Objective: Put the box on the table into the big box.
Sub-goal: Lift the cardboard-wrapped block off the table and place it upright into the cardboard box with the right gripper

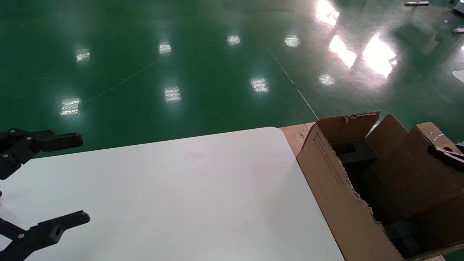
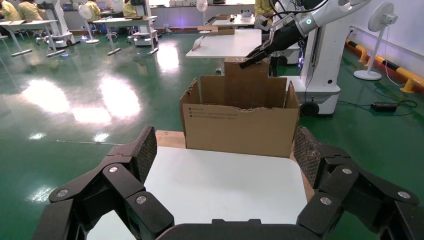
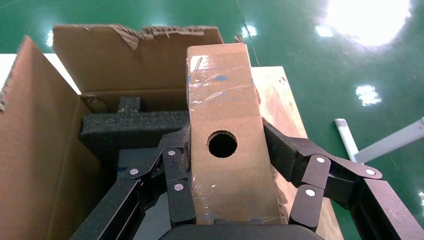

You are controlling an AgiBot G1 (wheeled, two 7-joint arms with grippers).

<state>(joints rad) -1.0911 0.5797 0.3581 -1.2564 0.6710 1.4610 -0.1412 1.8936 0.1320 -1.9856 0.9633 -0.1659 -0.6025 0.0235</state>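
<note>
My right gripper is shut on the small brown box, its pads on the two narrow sides beside the round hole. The box hangs within the big box's torn rim, its top above the rim, over black foam blocks. It also shows in the head view with one right finger, and in the left wrist view. My left gripper is open and empty over the white table's left part, also in the left wrist view.
The big box stands on a wooden board just off the table's rounded right corner. Green floor lies beyond the table. A white robot column stands behind the carton in the left wrist view.
</note>
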